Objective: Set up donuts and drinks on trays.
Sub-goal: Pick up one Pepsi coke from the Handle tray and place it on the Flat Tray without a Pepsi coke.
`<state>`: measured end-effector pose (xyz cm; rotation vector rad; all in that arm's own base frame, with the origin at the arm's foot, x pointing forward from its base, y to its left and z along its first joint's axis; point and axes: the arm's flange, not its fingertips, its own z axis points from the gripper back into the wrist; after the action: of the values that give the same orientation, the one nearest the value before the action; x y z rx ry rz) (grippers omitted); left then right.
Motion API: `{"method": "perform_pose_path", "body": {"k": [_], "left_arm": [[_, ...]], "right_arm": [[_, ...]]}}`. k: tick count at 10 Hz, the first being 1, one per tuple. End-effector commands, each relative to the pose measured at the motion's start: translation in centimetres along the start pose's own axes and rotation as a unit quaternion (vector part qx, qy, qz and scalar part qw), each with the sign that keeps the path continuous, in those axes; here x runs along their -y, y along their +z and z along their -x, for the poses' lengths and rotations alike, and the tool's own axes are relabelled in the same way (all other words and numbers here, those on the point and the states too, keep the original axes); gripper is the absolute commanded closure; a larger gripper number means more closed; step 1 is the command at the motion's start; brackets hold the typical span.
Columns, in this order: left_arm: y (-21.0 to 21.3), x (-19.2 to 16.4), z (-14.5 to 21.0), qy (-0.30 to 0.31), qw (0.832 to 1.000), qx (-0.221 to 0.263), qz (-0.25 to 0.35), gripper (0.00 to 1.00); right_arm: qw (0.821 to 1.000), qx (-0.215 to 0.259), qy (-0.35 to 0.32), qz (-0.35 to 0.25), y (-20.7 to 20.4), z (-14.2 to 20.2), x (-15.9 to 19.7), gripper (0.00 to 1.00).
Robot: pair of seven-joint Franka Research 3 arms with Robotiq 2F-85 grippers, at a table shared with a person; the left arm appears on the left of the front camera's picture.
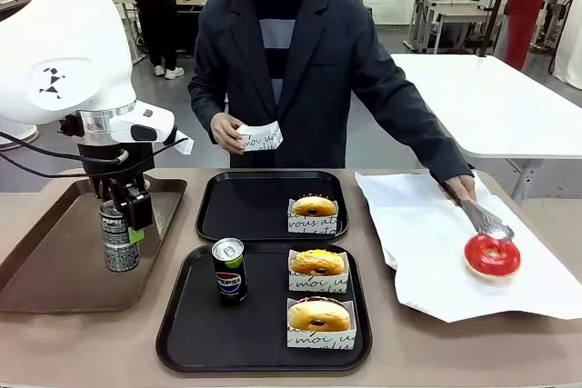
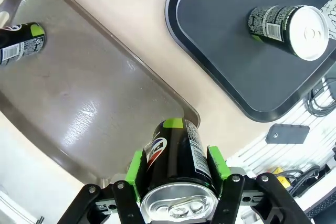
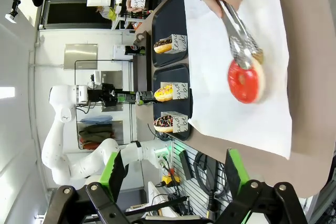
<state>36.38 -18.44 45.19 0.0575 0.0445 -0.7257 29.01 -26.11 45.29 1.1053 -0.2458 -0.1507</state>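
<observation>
The near black tray sits beside the brown tray, where the left tool clamps a Pepsi can; the right tool stands apart.

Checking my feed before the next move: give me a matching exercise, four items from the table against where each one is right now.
Things:
1. leftmost can
2. middle can
3. red donut
4. loose paper sleeve

Places:
A. on the white paper, at the tip of the tongs
B. in the person's hand
C. standing on the near black tray
D. clamped in the left gripper, at the brown tray

Pairs: 1-D, 2-C, 3-A, 4-B
</observation>
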Motion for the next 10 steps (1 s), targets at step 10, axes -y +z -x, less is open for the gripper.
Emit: {"method": "perform_pose_path", "body": {"k": [10], "left_arm": [[1.4,-1.2,-4.2,0.005,1.0,0.005,-0.009,0.41]], "right_arm": [[1.0,0.003,0.008,-0.008,0.1,-0.1,0.1,0.0]]}}
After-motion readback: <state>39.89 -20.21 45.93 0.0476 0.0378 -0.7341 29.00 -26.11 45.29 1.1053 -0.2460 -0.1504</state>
